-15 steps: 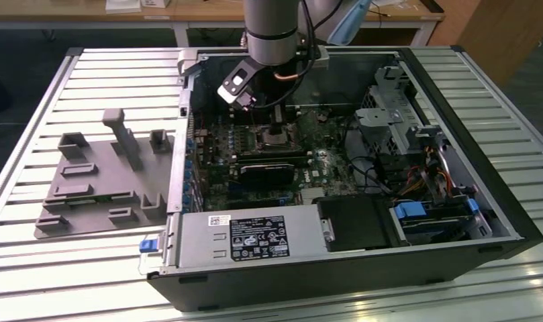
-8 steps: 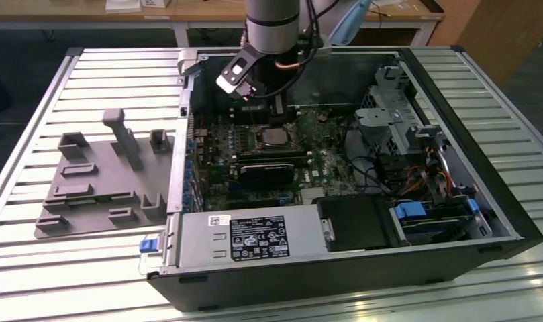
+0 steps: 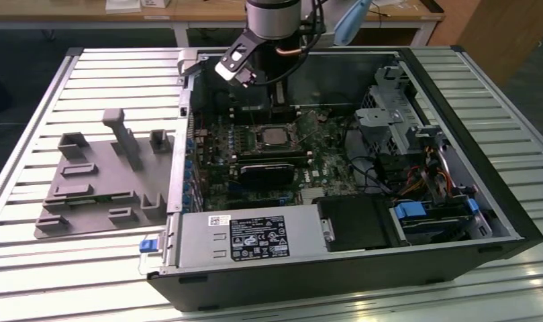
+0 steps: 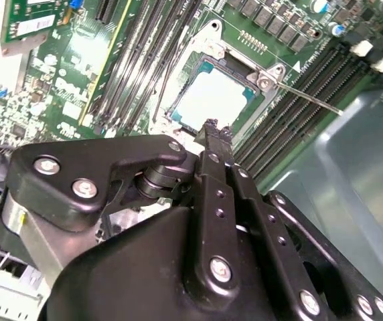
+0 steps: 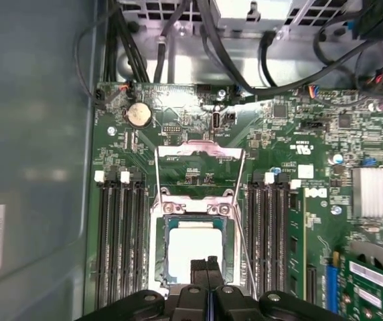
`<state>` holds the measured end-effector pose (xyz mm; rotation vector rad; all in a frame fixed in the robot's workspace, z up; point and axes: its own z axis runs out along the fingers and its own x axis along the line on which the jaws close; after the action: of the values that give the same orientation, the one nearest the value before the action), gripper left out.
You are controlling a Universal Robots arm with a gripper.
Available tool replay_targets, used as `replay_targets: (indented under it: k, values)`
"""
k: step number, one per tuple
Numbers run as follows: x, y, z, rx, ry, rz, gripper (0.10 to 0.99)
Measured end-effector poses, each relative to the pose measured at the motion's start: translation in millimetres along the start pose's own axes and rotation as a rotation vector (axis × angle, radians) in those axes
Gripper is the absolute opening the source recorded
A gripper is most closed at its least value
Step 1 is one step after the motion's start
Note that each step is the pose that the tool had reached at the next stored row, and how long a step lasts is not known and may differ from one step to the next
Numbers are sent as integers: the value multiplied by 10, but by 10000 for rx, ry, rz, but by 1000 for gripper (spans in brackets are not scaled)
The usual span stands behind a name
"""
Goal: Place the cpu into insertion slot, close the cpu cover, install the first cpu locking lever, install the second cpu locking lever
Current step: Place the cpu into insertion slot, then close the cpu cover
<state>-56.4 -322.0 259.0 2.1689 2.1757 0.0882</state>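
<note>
Both fingers (image 5: 199, 269) together, over the cpu (image 5: 193, 242)

- Cpu (image 5: 195, 249): plain silvery-grey top.
- Motherboard (image 5: 178, 100): green around the cpu, speckled with small black and silver parts.
- Memory slots (image 5: 121, 247): black parallel stripes flanking the cpu.
- Gripper (image 4: 211, 127): matt black with silver screw heads, beside the cpu.
- Table (image 3: 38, 87): silver, ribbed in parallel slats.

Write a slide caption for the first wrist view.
Shut gripper at one edge of the silvery cpu, which sits in the insertion slot between banks of long memory slots.
</note>
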Motion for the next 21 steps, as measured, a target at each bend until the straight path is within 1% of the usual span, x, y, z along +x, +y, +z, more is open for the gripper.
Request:
replay_targets:
  k: [3,5,17,21]
  values:
    - [0,7,-81,1,0,0,102]
    - [-1,9,-104,0,0,0,102]
    - [-1,10,-107,0,0,1,102]
    - [-1,36,-105,1,0,1,102]
